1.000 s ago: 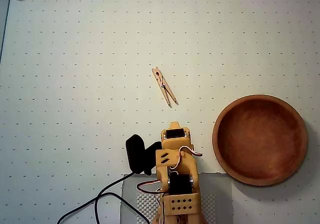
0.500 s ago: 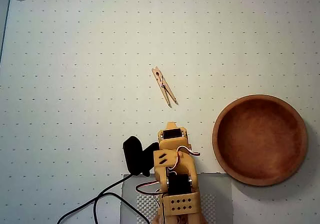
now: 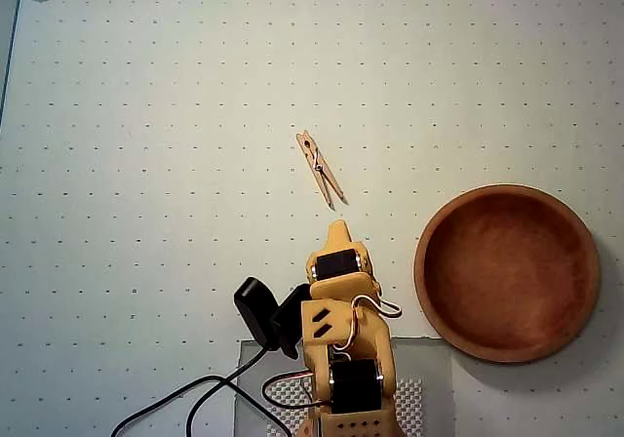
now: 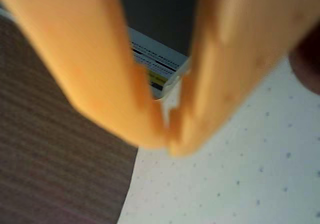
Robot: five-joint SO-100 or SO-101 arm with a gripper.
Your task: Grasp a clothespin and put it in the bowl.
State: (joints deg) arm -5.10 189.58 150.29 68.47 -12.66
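The light-tan wooden clothespin [image 3: 321,169] lies flat on the dotted white mat in the overhead view, angled from upper left to lower right. The reddish-brown round bowl [image 3: 507,272] sits at the right, holding nothing. My orange gripper [image 3: 338,228] points up the picture, its tip a short way below the clothespin's lower end and apart from it. In the wrist view the two orange fingers [image 4: 100,74] fill the frame and meet at their tips, with nothing between them [image 4: 167,134]. The clothespin doesn't show in the wrist view, but the bowl's edge does, at the right.
A black camera block [image 3: 255,308] and black cable [image 3: 205,388] sit left of the arm. A grey base plate [image 3: 419,378] lies under the arm at the bottom edge. A brown surface [image 4: 55,174] borders the mat in the wrist view.
The gripper has risen and tilted up, so the gripper tip has moved up the picture toward the clothespin. The clothespin and bowl have not moved.
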